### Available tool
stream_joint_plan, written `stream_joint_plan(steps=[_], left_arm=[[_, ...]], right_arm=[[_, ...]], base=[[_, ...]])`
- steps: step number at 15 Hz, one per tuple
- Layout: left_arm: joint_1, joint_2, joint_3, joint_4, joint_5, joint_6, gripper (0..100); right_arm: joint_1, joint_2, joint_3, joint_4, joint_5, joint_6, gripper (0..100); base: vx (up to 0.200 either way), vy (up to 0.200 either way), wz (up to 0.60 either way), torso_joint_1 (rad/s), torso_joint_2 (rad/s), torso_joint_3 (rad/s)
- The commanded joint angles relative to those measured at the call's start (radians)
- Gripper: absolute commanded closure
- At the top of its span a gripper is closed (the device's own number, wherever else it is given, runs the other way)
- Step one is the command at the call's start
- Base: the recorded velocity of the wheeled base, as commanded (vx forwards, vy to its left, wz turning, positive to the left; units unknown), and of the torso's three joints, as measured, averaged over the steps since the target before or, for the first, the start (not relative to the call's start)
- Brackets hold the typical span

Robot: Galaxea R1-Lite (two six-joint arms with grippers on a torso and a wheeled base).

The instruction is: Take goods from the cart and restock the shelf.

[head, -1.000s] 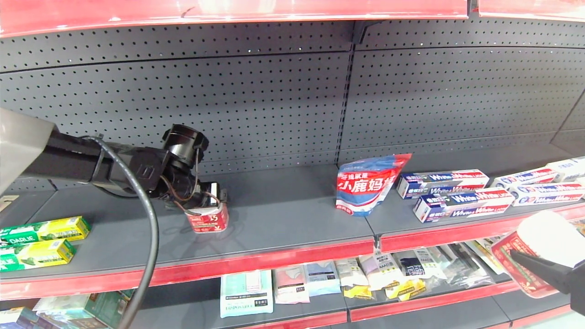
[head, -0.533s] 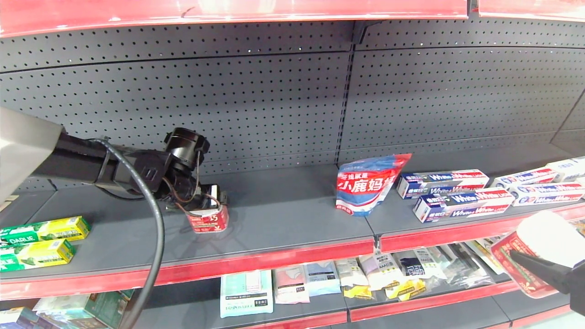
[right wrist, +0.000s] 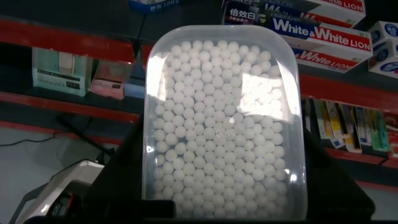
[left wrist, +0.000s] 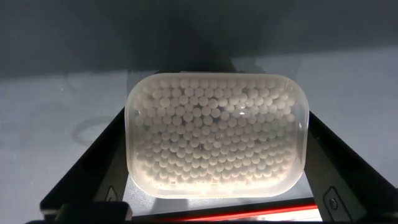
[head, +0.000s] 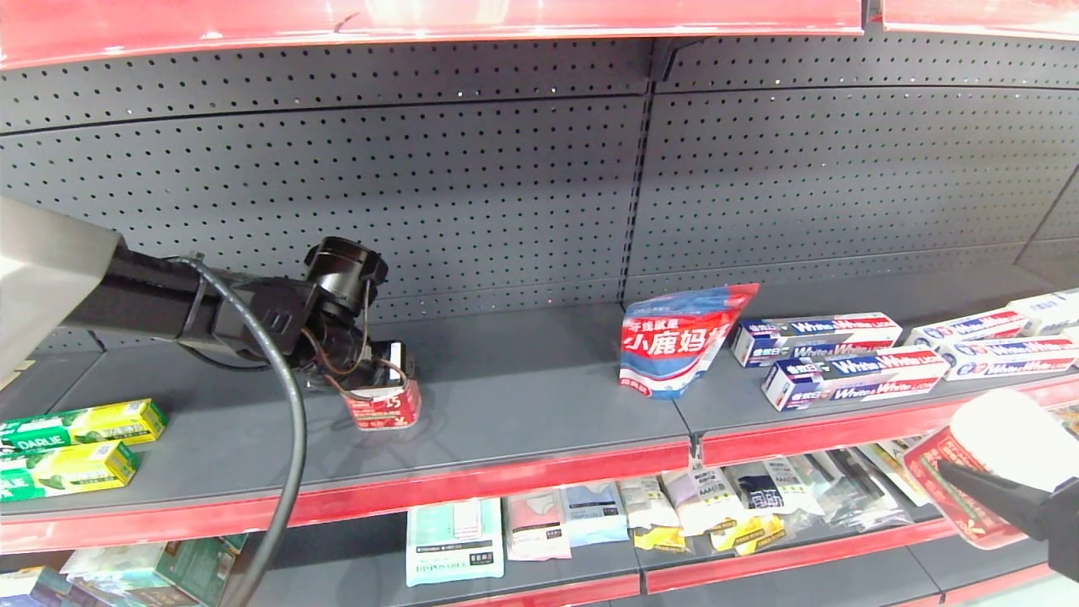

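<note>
Noted left tool [head: 383, 381] closing on a small tub of cotton swabs [head: 386, 406] with a red label and clear lid. Seen in the left wrist view with fingers [left wrist: 99, 168] flanking both of its sides. Located tub well to the left of the blue-and-red pouch [head: 679, 341], on the same shelf [head: 523, 405] board. Judged the base at or just touching the board; cannot confirm contact from the head view.

Noted right tool [right wrist: 222, 143] grasping a second tub [head: 978, 468], tilted, held off the board, to the right of and lower than the pouch.

Step in hand, by judgement: closing on the first tub to shift it. To do it well:
- Confirm the base sits flat before letting go.
- Close fingers slightly and evenly to avoid dragging the tub sideways.
- Withdraw straight back along the arm's line, away from the pegboard [head: 506, 185], without clipping the lid.
- Avoid nudging the tub toward the green-and-yellow boxes [head: 76, 443], far left of the pouch.
- Keep the second tub clamped meanwhile and level it before approach.
- Aim it for the bare board between the first tub and the pouch, away from the white toothpaste boxes [head: 834, 354] just right of the pouch.
</note>
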Motion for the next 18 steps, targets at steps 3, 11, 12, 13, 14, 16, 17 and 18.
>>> stream_joint_plan(steps=[3, 11, 12, 13, 14, 16, 17, 18], left_arm=[[0.0, -0.029, 0.004, 0.008, 0.001, -0.001, 100], [-0.006, -0.076, 0.025, 0.042, 0.004, -0.007, 100], [-0.006, -0.076, 0.025, 0.042, 0.004, -0.007, 100], [-0.006, -0.103, 0.048, 0.056, 0.004, -0.007, 100], [-0.006, -0.109, 0.057, 0.056, 0.004, -0.007, 100], [-0.006, -0.129, 0.097, 0.053, 0.004, -0.008, 100], [-0.008, -0.142, 0.125, 0.05, 0.004, -0.011, 100], [-0.011, -0.152, 0.14, 0.048, 0.004, -0.011, 100]], right_arm=[[0.0, 0.011, 0.001, 0.0, 0.0, -0.002, 100], [0.002, 0.025, -0.002, 0.0, 0.0, -0.002, 100], [0.002, 0.025, -0.002, 0.0, 0.0, -0.002, 100], [0.002, 0.026, -0.001, 0.0, 0.0, -0.002, 100], [0.002, 0.026, -0.001, 0.0, 0.0, -0.002, 100], [0.002, 0.026, -0.004, 0.0, 0.0, -0.002, 100], [0.002, 0.026, -0.004, 0.0, 0.0, -0.002, 100], [0.002, 0.025, -0.004, 0.0, 0.0, -0.002, 100]], base=[[0.0, 0.0, 0.0, 0.0, 0.0, 0.0], [0.0, 0.0, 0.0, 0.0, 0.0, 0.0], [0.0, 0.0, 0.0, 0.0, 0.0, 0.0], [0.0, 0.0, 0.0, 0.0, 0.0, 0.0], [0.0, 0.0, 0.0, 0.0, 0.0, 0.0], [0.0, 0.0, 0.0, 0.0, 0.0, 0.0], [0.0, 0.0, 0.0, 0.0, 0.0, 0.0], [0.0, 0.0, 0.0, 0.0, 0.0, 0.0]])
